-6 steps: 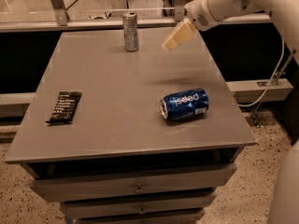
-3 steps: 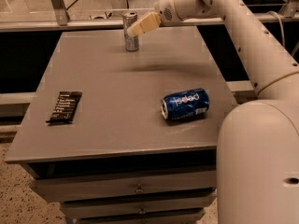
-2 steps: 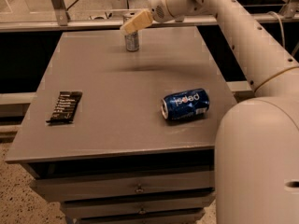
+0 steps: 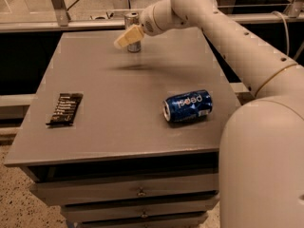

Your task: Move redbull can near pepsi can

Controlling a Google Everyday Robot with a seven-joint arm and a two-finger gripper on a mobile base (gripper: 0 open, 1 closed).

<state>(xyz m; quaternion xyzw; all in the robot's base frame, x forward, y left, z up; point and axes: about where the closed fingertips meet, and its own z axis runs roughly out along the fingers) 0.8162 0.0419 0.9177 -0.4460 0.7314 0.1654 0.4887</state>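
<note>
gripper (image 4: 127, 37) hangs over the far side of the table (image 4: 118, 137), right in front of the upright redbull can (image 4: 131, 19), covering its middle. can't tell if it's clenched or released. well apart, towards the front right, the pepsi can (image 4: 187, 106) lies on its side. a dark packet (image 4: 65, 109) lies flat at the left.

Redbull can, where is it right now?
In the camera view, the redbull can stands upright at the far edge of the table, behind the gripper, far from the pepsi can lying on its side.
</note>
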